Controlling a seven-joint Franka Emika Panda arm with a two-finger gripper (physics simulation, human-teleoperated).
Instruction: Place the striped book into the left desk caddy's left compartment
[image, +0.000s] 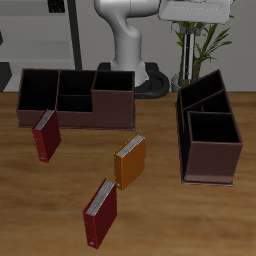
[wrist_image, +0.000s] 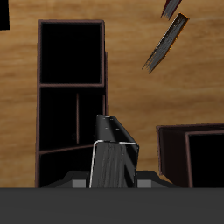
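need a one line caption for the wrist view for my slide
Pincer holding the striped book above the left desk caddy, with other books standing on the wooden table.

Arm (image: 128, 40) stands upright at the back of the surface, white links rising out of frame. Wrist section (image: 205, 12) reaches sideways at the exterior view's upper edge, high above the surface. Hand (wrist_image: 114, 179) points straight down; its grey body shows in the wrist view. It's clamped on the book (wrist_image: 114, 157), which hangs below it. Fingertips visible there, light grey pads on either side of the book.
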